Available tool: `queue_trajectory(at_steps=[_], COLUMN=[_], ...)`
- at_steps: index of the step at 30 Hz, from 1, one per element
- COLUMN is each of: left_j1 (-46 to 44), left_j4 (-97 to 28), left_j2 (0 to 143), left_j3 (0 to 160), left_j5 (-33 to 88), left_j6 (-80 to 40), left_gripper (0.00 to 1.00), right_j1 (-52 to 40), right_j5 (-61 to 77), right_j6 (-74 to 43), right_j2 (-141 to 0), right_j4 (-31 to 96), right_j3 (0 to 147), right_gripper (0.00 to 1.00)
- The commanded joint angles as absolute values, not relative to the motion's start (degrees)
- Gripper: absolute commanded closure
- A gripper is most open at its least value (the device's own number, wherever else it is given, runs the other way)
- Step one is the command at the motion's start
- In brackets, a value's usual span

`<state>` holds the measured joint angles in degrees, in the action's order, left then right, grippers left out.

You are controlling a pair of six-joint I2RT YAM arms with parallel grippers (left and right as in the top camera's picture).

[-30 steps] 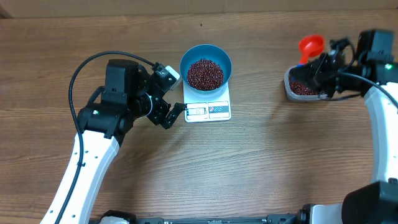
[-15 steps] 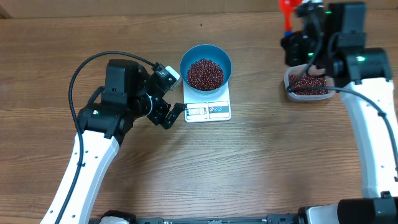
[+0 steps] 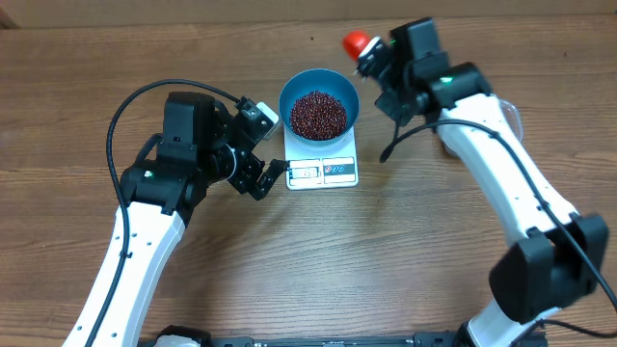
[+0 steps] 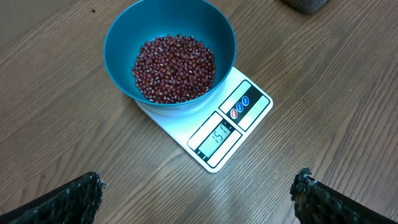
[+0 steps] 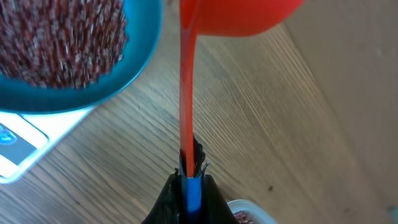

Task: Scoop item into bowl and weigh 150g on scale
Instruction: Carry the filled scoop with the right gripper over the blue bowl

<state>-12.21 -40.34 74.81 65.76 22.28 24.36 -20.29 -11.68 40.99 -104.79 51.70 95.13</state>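
The blue bowl (image 3: pixel 287 96) stands on the white scale (image 3: pixel 323 172) and holds a heap of dark red beans (image 3: pixel 318 114). My left gripper (image 3: pixel 265 173) waits open just left of the scale, its fingers (image 4: pixel 74 199) spread wide over bare wood. In the left wrist view the bowl (image 4: pixel 124 37), the beans (image 4: pixel 174 67) and the lit scale (image 4: pixel 233 124) lie ahead. My right gripper (image 5: pixel 189 186) is shut on the blue handle of a red scoop (image 5: pixel 236 15). The scoop's cup (image 3: pixel 357 42) hovers just beyond the bowl's right rim (image 5: pixel 134 81). What the cup holds is hidden.
A corner of the clear tub (image 5: pixel 249 214) with beans shows at the bottom of the right wrist view. Overhead, my right arm (image 3: pixel 492 164) stretches across the table's right side and covers most of that tub. A black cable loops above my left arm.
My right arm has swung left from the tub to the bowl's far right side, carrying the red scoop. The left arm has not moved.
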Motion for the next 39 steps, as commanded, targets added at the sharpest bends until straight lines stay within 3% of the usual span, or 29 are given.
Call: queue_trajectory(at_steps=[1, 15, 39], left_j1=[-11.6, -11.6, -11.6], left_j4=[-40.3, -40.3, -40.3], left_j2=[74.9, 74.9, 74.9], left_j3=[65.9, 66.0, 66.0], left_j5=[22.4, 22.4, 22.4], left_j6=[24.0, 24.0, 24.0], left_gripper=[0.01, 0.01, 0.00], right_j1=[-22.3, -24.6, -28.0], right_j5=[-16.5, -16.6, -18.5], right_j6=[49.9, 58.6, 58.6], right_j2=[-105.0, -108.0, -112.7], right_j4=[51.2, 51.1, 52.2], right_j3=[96.0, 96.0, 95.0], right_gripper=[0.96, 0.96, 0.96])
